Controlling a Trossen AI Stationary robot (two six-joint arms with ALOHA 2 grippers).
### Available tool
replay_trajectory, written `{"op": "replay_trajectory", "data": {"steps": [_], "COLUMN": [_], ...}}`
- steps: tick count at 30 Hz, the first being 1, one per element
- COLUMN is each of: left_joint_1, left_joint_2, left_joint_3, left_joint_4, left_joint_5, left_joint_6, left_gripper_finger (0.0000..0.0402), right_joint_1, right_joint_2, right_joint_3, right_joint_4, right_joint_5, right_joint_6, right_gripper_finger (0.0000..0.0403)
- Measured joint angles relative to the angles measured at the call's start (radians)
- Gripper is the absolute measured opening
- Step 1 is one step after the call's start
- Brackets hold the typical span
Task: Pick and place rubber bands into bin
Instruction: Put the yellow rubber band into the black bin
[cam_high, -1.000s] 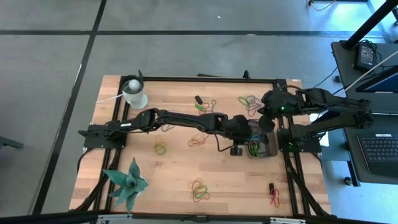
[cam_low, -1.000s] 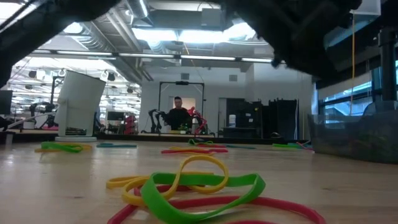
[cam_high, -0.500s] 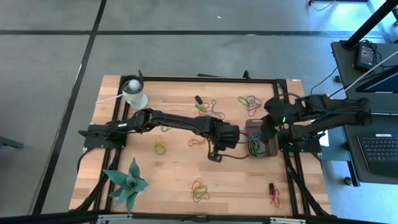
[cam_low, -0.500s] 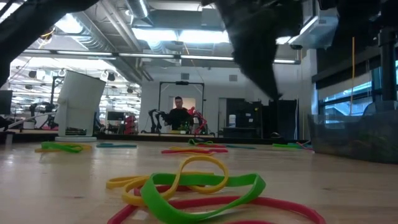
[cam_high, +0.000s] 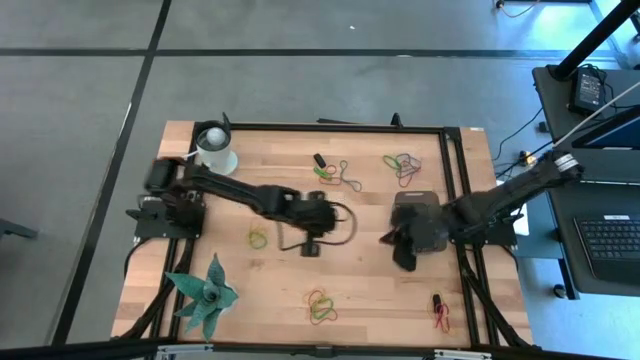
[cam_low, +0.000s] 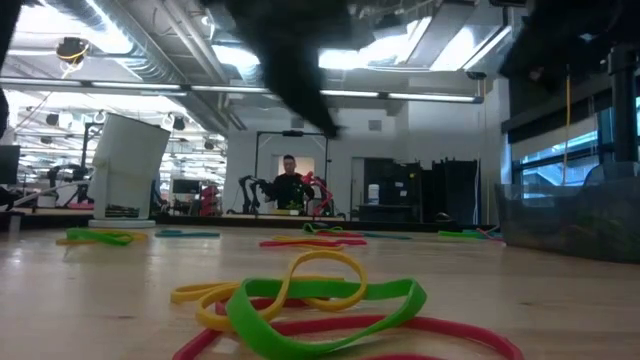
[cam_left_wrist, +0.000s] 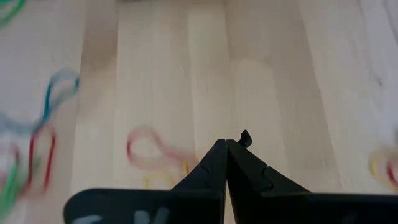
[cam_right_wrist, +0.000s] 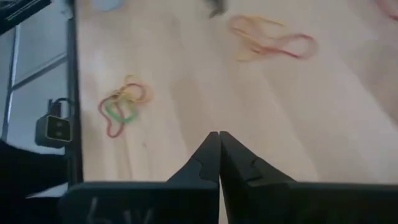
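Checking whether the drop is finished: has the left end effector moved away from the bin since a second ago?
Yes. The left end effector has pulled back from the bin toward the table's middle.

Both arms are dark, nearly black, built of slim tubular links joined by bulkier rounded joints. A thin black cable loops out beside the left arm's wrist. The right arm carries a pale band near its upper link, possibly a label. Each wrist ends in two matte black, wedge-shaped fingers with stepped inner edges.

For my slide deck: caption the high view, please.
Left pincer shut mid-table, right pincer shut beside the bin; rubber bands scattered.
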Motion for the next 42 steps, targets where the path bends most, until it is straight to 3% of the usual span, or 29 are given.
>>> {"op": "replay_trajectory", "data": {"steps": [4,11,15,20,28,33,36,42], "left_joint_1": [-0.039,-0.166,-0.245,-0.32,-0.382,-0.403,-0.414,-0.422], "left_joint_2": [-0.187,-0.501,-0.666,-0.821,-0.914,-0.916,-0.915,-0.915], "left_joint_3": [-0.173,-0.376,-0.475,-0.573,-0.628,-0.629,-0.629,-0.629], "left_joint_4": [0.004,-0.071,-0.107,-0.105,-0.123,-0.124,-0.124,-0.126], "left_joint_5": [-0.037,-0.187,-0.235,-0.278,-0.312,-0.312,-0.312,-0.312], "left_joint_6": [-0.059,-0.124,-0.187,-0.257,-0.277,-0.277,-0.276,-0.274], "left_gripper_finger": [0.0002,0.0002,0.0002,0.0002,0.0002,0.0002,0.0002,0.0002], "right_joint_1": [0.025,0.03,0.03,0.03,0.03,0.03,0.03,0.032], "right_joint_2": [0.169,0.49,0.661,0.826,0.971,1.023,1.049,1.082], "right_joint_3": [0.062,0.322,0.52,0.745,0.921,0.944,0.945,0.945], "right_joint_4": [0.104,0.09,-0.064,-0.264,-0.28,-0.27,-0.257,-0.218], "right_joint_5": [-0.002,-0.058,-0.097,-0.104,-0.104,-0.106,-0.159,-0.202], "right_joint_6": [-0.091,-0.162,-0.203,-0.14,-0.099,-0.096,-0.094,-0.097], "right_gripper_finger": [0.0001,0.0,0.0,0.0013,0.0064,0.0097,0.0112,0.012]}}
